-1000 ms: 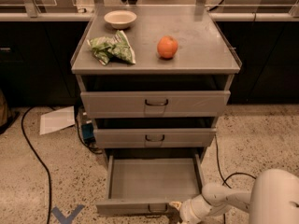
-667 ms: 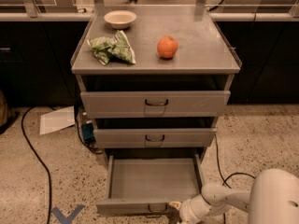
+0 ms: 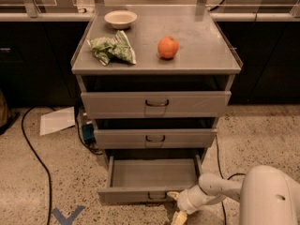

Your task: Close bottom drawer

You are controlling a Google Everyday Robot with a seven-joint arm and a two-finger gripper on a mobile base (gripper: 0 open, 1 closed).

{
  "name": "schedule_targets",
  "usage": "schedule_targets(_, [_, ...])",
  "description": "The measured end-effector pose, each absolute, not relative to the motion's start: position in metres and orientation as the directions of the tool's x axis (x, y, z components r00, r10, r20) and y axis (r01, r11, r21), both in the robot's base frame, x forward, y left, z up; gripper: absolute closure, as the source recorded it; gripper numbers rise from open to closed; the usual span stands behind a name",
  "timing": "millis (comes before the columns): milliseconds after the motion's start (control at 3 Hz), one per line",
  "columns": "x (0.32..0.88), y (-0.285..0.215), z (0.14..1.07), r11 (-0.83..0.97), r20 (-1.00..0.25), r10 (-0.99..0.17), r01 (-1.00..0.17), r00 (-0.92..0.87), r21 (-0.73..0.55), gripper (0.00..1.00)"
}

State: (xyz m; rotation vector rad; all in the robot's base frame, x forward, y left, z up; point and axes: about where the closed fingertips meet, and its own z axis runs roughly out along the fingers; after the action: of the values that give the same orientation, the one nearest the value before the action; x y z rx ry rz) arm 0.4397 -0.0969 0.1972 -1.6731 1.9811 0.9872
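Note:
The bottom drawer point(image 3: 152, 175) is pulled far out of the grey cabinet. It is a shallow, empty tray with a low front panel and a small dark loop handle point(image 3: 157, 196). My gripper point(image 3: 176, 205) sits at the drawer's front panel, just right of the handle, with its pale fingers point(image 3: 179, 216) pointing down and left toward the floor. The white arm comes in from the lower right. The middle drawer point(image 3: 154, 137) and the top drawer point(image 3: 156, 103) stand slightly out.
On the cabinet top lie a white bowl point(image 3: 120, 18), a green bag point(image 3: 112, 49) and an orange point(image 3: 168, 47). Black cables point(image 3: 35, 158) run on the speckled floor at the left, with a sheet of paper point(image 3: 57, 120). Blue tape point(image 3: 68, 215) marks the floor.

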Motion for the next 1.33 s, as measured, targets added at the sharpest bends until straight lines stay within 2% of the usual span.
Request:
schedule_targets(333, [0.456,-0.099,0.192,0.059,-0.666,-0.713,-0.965,-0.221,0.257,0.00])
schedule_targets(667, [0.505,-0.109,0.197,0.078,-0.645,-0.740,-0.977,-0.190,0.198,0.00])
schedule_targets(1000, [0.506,-0.109,0.196,0.079,-0.642,-0.742,-0.977,-0.190,0.198,0.00])
schedule_targets(1333, [0.543,-0.114,0.197,0.100,-0.629,-0.759,-0.984,-0.171,0.146,0.00])
